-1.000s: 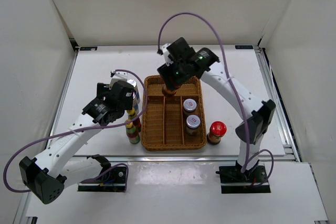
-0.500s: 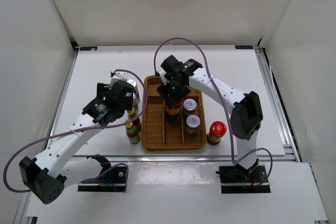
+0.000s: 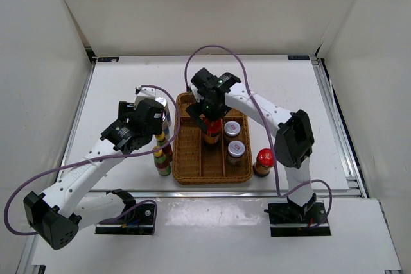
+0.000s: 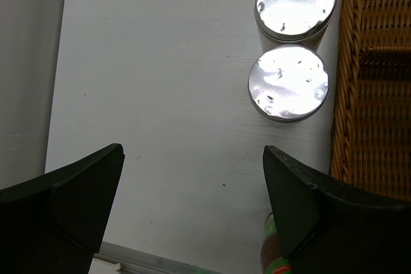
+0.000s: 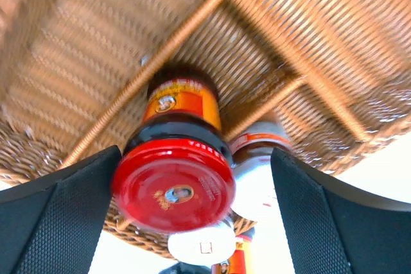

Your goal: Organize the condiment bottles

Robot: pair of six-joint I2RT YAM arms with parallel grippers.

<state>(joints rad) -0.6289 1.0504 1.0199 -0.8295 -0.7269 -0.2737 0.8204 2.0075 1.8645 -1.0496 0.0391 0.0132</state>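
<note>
White surface (image 3: 128,81) holds a wicker tray (image 3: 186,158). Right fingers (image 5: 58,222) stand wide open around the red-lidded jar (image 5: 173,187) in it, at 9 o'clock of the grey-lidded jars (image 3: 232,129). Lift straight up, no bumping. Left fingers (image 4: 64,190) are open and empty.

The white desk (image 3: 115,88) is boxed in by pale walls on three sides, with a metal rail along its left and right edges. A brown wicker tray (image 3: 212,180) sits on it about midway across and toward the front, its long side running front to back. Just beside the tray's left wall, toward the back, two silver-capped bottles (image 4: 288,83) stand upright on the bare surface, touching or nearly so. Farther forward along that same wall stand two slim bottles (image 3: 163,166) with yellow-green caps, close together. At the tray's front right corner a red-lidded jar (image 3: 265,158) stands upright, just beside the wicker.
</note>
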